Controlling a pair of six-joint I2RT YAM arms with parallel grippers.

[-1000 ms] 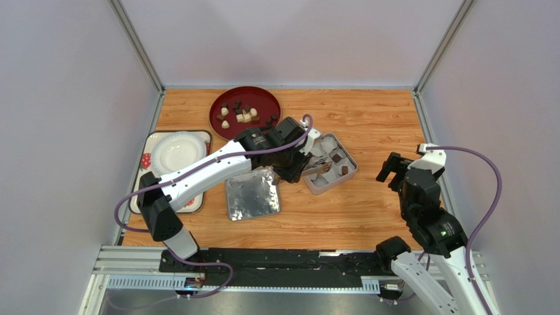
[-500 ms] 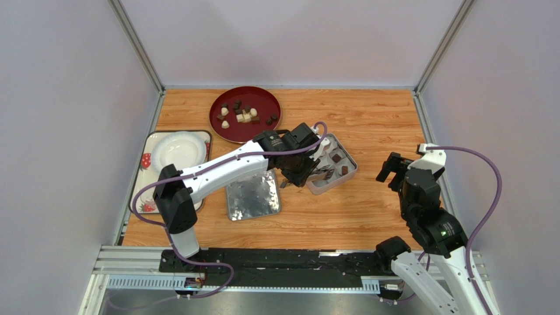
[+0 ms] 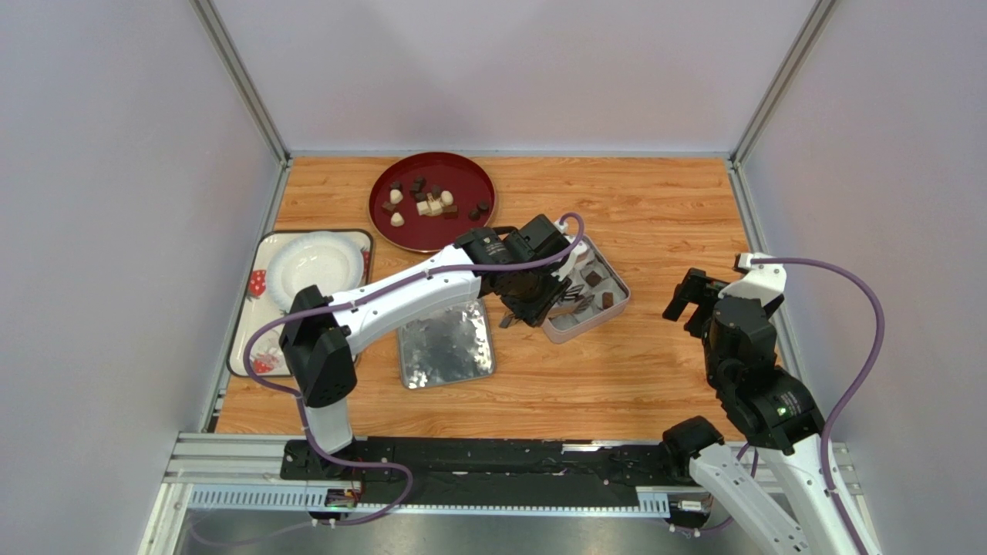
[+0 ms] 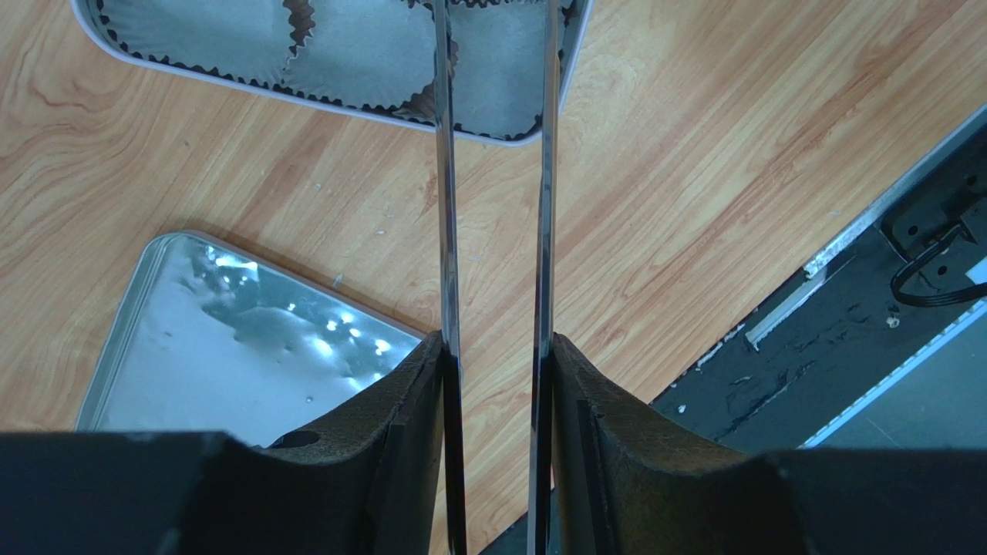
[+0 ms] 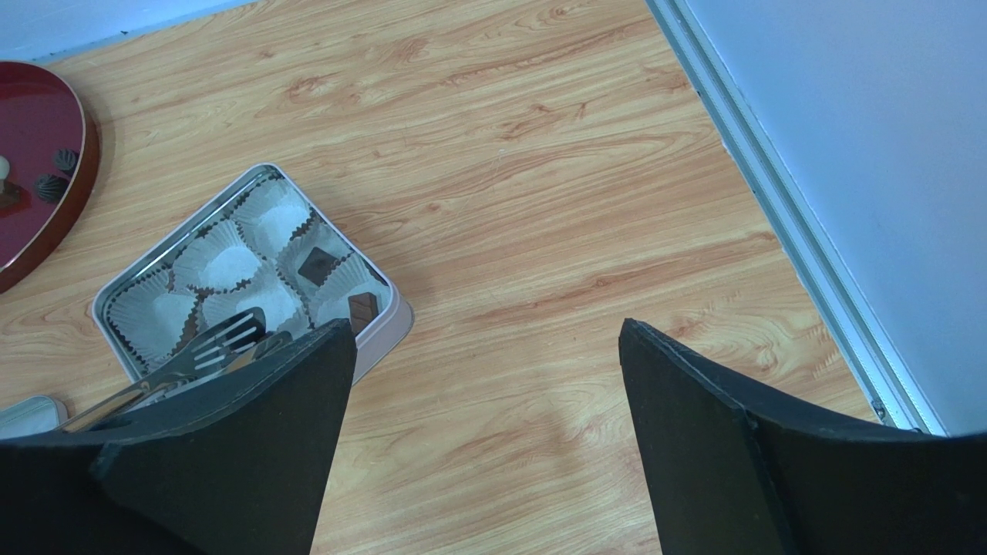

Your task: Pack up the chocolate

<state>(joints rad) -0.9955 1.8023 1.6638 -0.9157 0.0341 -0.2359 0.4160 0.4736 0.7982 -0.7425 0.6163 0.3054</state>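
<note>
Two dark pieces of chocolate (image 5: 313, 264) already sit in paper cups on the right side of the tin (image 5: 382, 335), while most of the stock lies on the red plate (image 3: 463, 179) at the far side of the bench (image 3: 649, 197). The step in hand is placement. The left tool (image 4: 496, 347) is clamped on the handles of a pair of metal tongs (image 4: 444, 174), whose blades reach over the near-left cups of the tin. The tips run out of the left wrist view and are too small in the others, so whether they carry a piece cannot be told. If a piece is held, the next move calls for easing the clamp until the blades spread and drop it squarely into a free cup, then lifting clear without catching a paper liner. If not, the arm must swing back to the red plate for another piece. The right tool (image 5: 481, 335) hangs with its fingers wide apart and holds nothing, well to the right of the tin. The lid (image 3: 446, 345) lies flat, just left of the tin. Compared with one second ago, the left arm has lowered its tool a little at the tin's edge. The right arm, lid, tin and plate have not moved.
</note>
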